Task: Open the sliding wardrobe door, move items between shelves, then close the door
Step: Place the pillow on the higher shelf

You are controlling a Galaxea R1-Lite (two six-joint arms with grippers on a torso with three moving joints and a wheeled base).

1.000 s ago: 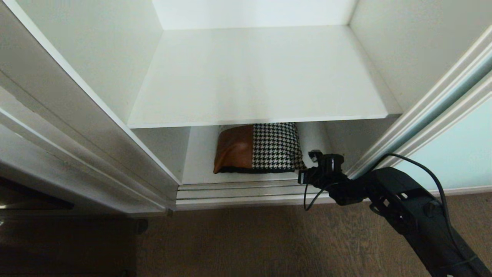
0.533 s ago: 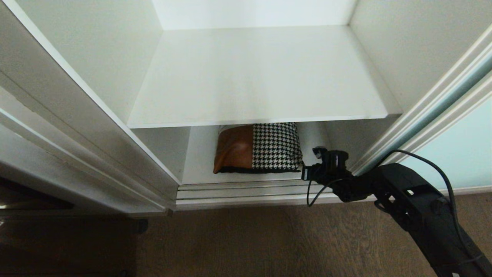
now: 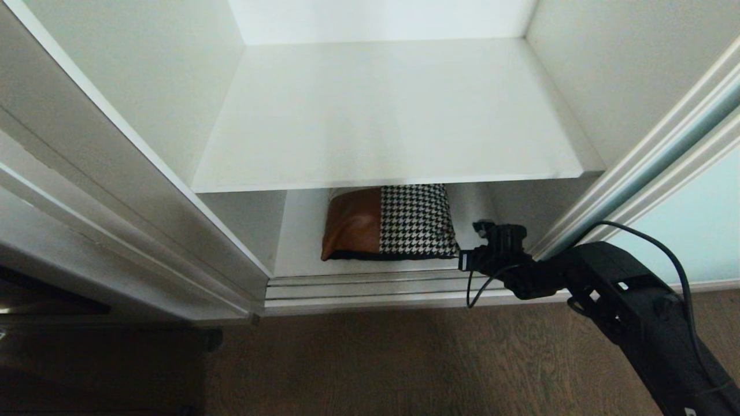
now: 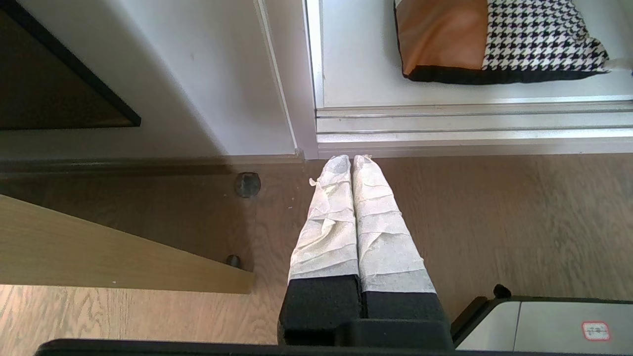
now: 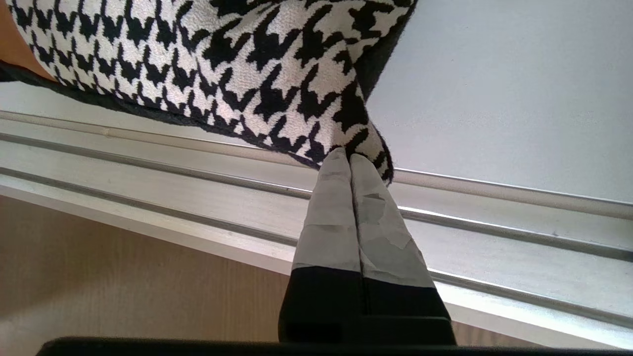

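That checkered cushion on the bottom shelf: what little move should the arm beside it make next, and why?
Probably open the fingers. The right gripper is shut, its tips right at the near corner of the cushion, which lies on the lower shelf with nothing pinched. Shut fingers cannot take hold, so they likely need to spread before closing on that corner. The left gripper hangs shut over the floor.

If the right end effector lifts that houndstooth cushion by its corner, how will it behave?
The cushion looks soft and plump, so it would probably sag from a corner pinch. Its woven cover likely grips well. The right end effector, shut, sits at its corner.
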